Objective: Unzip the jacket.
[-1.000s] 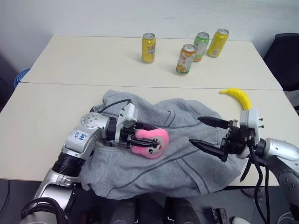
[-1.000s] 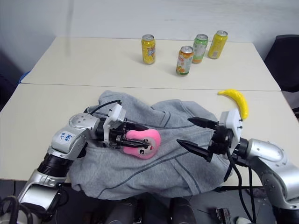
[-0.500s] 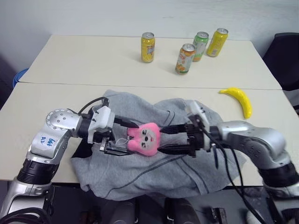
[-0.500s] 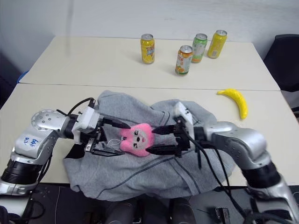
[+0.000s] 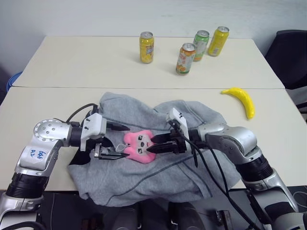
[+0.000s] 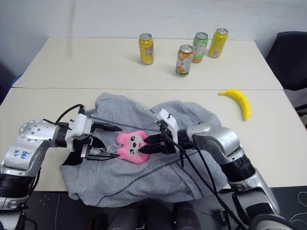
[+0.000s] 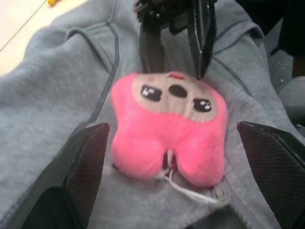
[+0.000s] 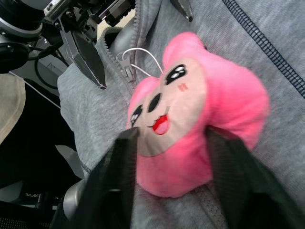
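1. The jacket [image 5: 158, 158] lies crumpled over the near edge of the table [image 5: 57, 110], in the lower middle of the head views, its hem hanging off the front

2. A pink plush toy [image 5: 138, 145] rests on the grey fleece at the centre of the frame; in the left wrist view a white cord [image 7: 183, 187] runs from it to the zip pull [image 7: 217, 192], so it seems to serve as the pull's handle

3. The right gripper [image 5: 154, 143] reaches in from the right of the frame and its fingers [image 8: 119, 167] are closing on the plush toy, one on each side of the face

4. The left gripper [image 5: 115, 142] sits just left of the toy with its fingers [image 7: 90, 157] spread wide and released, the toy lying between them but not pinched

5. The zip teeth [image 8: 119, 62] in the right wrist view look still meshed, so by my reading the unzipping itself has not begun; the hold on the pull's toy is not yet secured

6. Left to do, as I judge it: pull the toy along the zip line while the free gripper pins the fabric, until the front opens

7. Four cans [image 5: 147, 47] and a banana [image 5: 240, 99] stand well apart in the upper part of the frame, clear of the work
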Motion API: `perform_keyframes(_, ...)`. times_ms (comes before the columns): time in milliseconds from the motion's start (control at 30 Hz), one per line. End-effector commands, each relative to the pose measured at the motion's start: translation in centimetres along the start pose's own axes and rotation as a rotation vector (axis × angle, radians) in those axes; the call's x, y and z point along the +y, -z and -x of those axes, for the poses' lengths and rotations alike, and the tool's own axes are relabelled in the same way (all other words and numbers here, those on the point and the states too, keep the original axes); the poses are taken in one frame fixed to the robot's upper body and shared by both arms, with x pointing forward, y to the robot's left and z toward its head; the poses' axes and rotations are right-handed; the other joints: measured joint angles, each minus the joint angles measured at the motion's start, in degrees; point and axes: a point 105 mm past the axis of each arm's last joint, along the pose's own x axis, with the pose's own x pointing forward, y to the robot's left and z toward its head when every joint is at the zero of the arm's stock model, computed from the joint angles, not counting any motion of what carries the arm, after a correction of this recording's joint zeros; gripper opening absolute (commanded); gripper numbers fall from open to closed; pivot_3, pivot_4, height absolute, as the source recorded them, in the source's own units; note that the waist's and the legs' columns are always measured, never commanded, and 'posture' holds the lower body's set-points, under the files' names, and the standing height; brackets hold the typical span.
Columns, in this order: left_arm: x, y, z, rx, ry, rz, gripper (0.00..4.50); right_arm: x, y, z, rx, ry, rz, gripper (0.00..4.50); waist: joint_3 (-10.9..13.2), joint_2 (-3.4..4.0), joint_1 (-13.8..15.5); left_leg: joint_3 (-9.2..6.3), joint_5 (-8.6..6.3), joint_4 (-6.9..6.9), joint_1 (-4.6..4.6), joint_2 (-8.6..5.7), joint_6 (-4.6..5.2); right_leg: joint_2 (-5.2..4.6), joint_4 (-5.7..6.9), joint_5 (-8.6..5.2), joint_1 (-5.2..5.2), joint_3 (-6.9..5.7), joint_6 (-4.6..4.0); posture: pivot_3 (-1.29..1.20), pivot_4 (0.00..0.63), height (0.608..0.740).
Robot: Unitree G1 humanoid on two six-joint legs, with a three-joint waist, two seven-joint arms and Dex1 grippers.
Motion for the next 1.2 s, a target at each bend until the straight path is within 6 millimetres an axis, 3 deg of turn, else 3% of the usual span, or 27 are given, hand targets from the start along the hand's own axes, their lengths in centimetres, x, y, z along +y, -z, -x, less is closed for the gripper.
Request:
perform_keyframes(33, -0.1, -0.5, 0.4, 0.007, -0.018, -0.047, 4.50, -0.2, 0.8, -0.9, 0.010, 0.029, 0.045, 0.81, 0.00, 0.00, 0.11, 0.00, 0.00, 0.00, -0.01, 0.00, 0.00, 0.00, 0.00, 0.00, 0.00, 0.01, 0.00, 0.00, 0.150, 0.740)
perform_keyframes(133, -0.3, 0.2, 0.5, 0.040, -0.015, -0.032, 4.50, -0.8, 0.5, -0.5, -0.030, 0.076, 0.116, 0.02, 0.00, 0.00, 0.14, 0.03, 0.00, 0.00, 0.00, -0.03, 0.00, 0.01, 0.00, 0.00, 0.00, 0.04, 0.00, 0.00, 0.150, 0.740)
perform_keyframes(300, -0.2, 1.6, 0.6, 0.099, -0.039, -0.018, 4.50, -1.4, -1.3, 2.2, -0.158, 0.155, 0.186, 0.02, 0.01, 0.01, 0.27, 0.03, 0.00, 0.00, 0.00, -0.04, 0.00, 0.03, 0.02, 0.00, 0.00, 0.03, 0.00, 0.00, 0.150, 0.740)
perform_keyframes(400, 0.2, 3.0, -0.1, 0.125, -0.069, 0.020, 4.50, -1.2, -3.2, 6.2, -0.268, 0.214, 0.316, 0.02, 0.02, 0.04, 0.56, 0.02, 0.00, 0.00, -0.01, -0.06, 0.00, 0.03, 0.02, 0.00, 0.00, 0.02, 0.00, 0.00, 0.150, 0.740)
perform_keyframes(533, 0.2, 5.0, -1.3, 0.181, -0.077, 0.076, 4.50, -1.5, -4.0, 10.5, -0.304, 0.345, 0.471, 0.02, 0.03, 0.06, 0.70, 0.03, 0.00, 0.00, -0.01, -0.12, 0.04, 0.05, 0.01, 0.00, 0.03, 0.01, 0.01, 0.00, 0.150, 0.740)
perform_keyframes(700, -0.6, 8.1, -1.8, 0.307, -0.064, 0.161, 4.50, -2.4, -3.3, 13.9, -0.263, 0.493, 0.564, 0.02, -0.10, 0.29, 0.57, 0.08, 0.00, -0.01, 0.13, -0.09, 0.03, 0.03, 0.06, 0.00, 0.11, 0.03, 0.01, 0.00, 0.150, 0.740)
perform_keyframes(800, -0.7, 8.3, -2.1, 0.290, -0.081, 0.194, 4.50, -3.4, -2.5, 15.6, -0.216, 0.602, 0.603, 0.02, -0.19, 0.45, 0.68, 0.09, 0.01, -0.01, 0.35, -0.10, 0.05, -0.02, 0.06, 0.00, 0.36, 0.06, 0.01, 0.00, 0.150, 0.740)
perform_keyframes(1033, -2.3, 9.2, -1.5, 0.315, -0.063, 0.239, 4.50, -6.8, 0.1, 22.0, -0.073, 0.952, 0.684, 0.02, -0.24, 0.53, 0.37, 0.16, -0.02, -0.17, 0.79, -0.08, 0.01, -0.20, -0.01, 0.00, 0.66, 0.25, 0.01, 0.00, 0.150, 0.740)
perform_keyframes(1200, -2.4, 9.2, -1.3, 0.303, -0.087, 0.249, 4.50, -7.6, 1.1, 24.5, -0.055, 1.043, 0.686, 0.02, -0.49, 0.97, 0.12, 0.37, -0.02, -0.31, 0.96, -0.02, -0.01, -0.12, -0.03, 0.00, 0.69, 0.40, 0.01, 0.00, 0.150, 0.740)
